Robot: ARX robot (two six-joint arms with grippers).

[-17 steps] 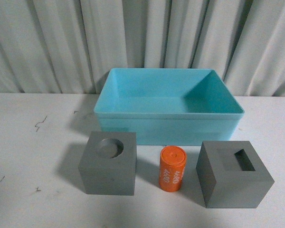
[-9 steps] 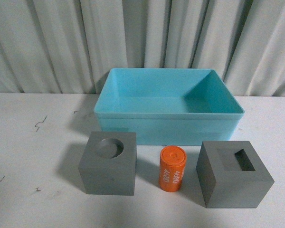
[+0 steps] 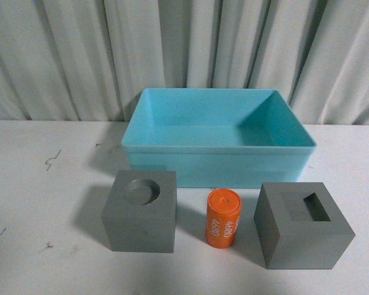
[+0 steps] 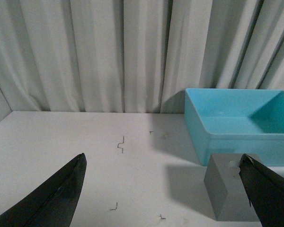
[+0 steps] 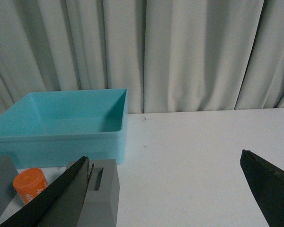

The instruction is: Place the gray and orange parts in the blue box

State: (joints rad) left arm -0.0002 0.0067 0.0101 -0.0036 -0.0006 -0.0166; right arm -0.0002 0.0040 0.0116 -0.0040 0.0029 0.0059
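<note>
Both agape, empty: left pincer (image 4: 162, 158), right pincer (image 5: 165, 155); gray cubes (image 3: 139, 212) (image 3: 303, 225), orange cylinder (image 3: 224, 219) before blue box (image 3: 218, 148).

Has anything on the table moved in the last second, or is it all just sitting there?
Nothing visibly changed. The blue box, the gray cube with the round recess, the orange cylinder and the gray cube with the rectangular hole sit where they were.
</note>
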